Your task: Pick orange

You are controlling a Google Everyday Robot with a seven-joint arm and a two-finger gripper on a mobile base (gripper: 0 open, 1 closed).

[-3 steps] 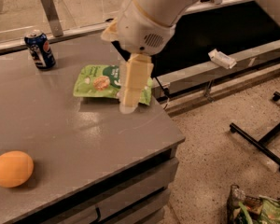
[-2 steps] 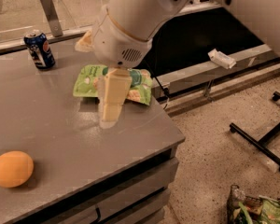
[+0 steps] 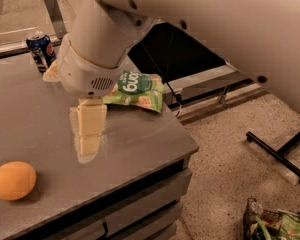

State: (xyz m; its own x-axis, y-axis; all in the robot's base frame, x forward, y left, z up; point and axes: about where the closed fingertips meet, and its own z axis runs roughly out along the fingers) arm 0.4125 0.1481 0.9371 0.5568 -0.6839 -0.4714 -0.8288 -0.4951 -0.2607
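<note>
The orange (image 3: pixel 12 180) is round and bright orange and lies on the grey table (image 3: pixel 140 144) near its front left edge. My gripper (image 3: pixel 89 134) hangs cream-coloured below the big white wrist, low over the middle of the table. It is to the right of the orange and a little behind it, with a gap of bare table between them. It holds nothing that I can see.
A blue soda can (image 3: pixel 41 50) stands at the table's back left. A green snack bag (image 3: pixel 135 90) lies behind the gripper, partly hidden by the wrist. The table's right edge drops to a speckled floor with a black stand leg (image 3: pixel 277 154) and a bag (image 3: pixel 277 224).
The arm has swung left and toward the table's front, carrying the gripper away from the snack bag and closer to the orange. The orange, can and bag have not moved.
</note>
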